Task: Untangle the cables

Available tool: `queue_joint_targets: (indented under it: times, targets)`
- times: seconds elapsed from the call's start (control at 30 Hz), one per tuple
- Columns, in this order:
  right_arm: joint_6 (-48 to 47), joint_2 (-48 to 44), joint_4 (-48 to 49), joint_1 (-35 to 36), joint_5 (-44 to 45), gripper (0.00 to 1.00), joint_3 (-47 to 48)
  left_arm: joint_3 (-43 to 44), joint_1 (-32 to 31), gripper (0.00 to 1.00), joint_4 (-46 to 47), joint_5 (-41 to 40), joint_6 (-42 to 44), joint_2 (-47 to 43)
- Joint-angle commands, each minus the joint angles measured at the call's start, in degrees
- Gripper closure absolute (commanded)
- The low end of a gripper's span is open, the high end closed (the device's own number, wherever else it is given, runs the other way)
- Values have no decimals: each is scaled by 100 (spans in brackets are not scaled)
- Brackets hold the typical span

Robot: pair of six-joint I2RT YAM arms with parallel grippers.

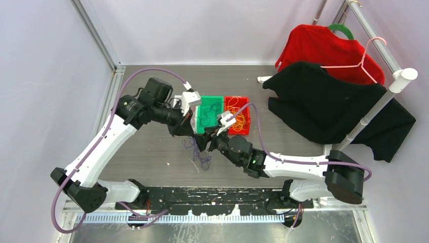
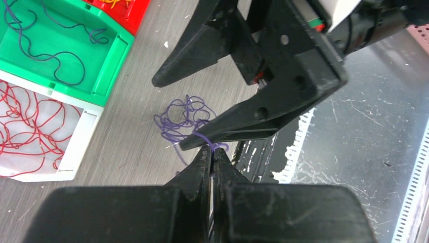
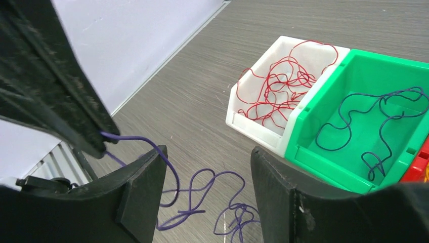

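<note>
From above, your left pincer [image 1: 187, 131] and right pincer [image 1: 206, 142] meet just in front of the green bin [image 1: 210, 97] and red bin [image 1: 240, 133]. They are over the purple cable [image 1: 201, 157], which lies on the counter [image 1: 152, 152]. There is bare counter to its left. In the left wrist view, your left pincer is pinched tight on one purple strand, near the counter's front edge. In the right wrist view, your right pincer stands wide apart and holds nothing, with the white bin [image 3: 253, 109] well ahead.
</note>
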Motion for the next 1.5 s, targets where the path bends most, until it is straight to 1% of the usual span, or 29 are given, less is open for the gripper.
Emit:
queue_joint_targets:
  times: [0.0, 0.13, 0.2, 0.43, 0.6, 0.77, 1.03, 1.17, 1.27, 1.37, 1.47]
  targets:
    - [-19, 95, 289, -1, 420, 34, 296, 385, -25, 100, -244, 438, -100, -87]
    - [-60, 327, 469, -6, 245, 34, 369, 741, -28, 100, -394, 515, -9, -33]
    - [-16, 430, 559, -6, 281, 34, 350, 1086, -28, 100, -556, 539, 46, 219]
    - [91, 730, 997, -6, 371, 32, 167, 2607, -51, 100, -1203, 723, 89, 598]
    - [156, 906, 1220, -6, 435, 31, 63, 3259, -65, 100, -1269, 825, -73, 663]
    - [265, 964, 1304, -6, 388, 33, -74, 3575, -87, 100, -1257, 818, -60, 627]
    - [527, 969, 1525, 3, 457, 36, -565, 4134, -90, 100, -1136, 405, 191, 602]
    - [442, 624, 1535, 3, 716, 32, -887, 4116, -90, 100, -1045, 110, 458, 525]
    - [212, 189, 1510, 3, 763, 27, -1089, 4075, -90, 100, -961, 3, 553, 456]
    - [-44, -234, 1492, 4, 405, 24, -1244, 4027, -94, 100, -856, -70, 627, 414]
    - [-217, -436, 1327, 3, -265, 21, -1114, 4021, -106, 100, -783, -132, 669, 397]
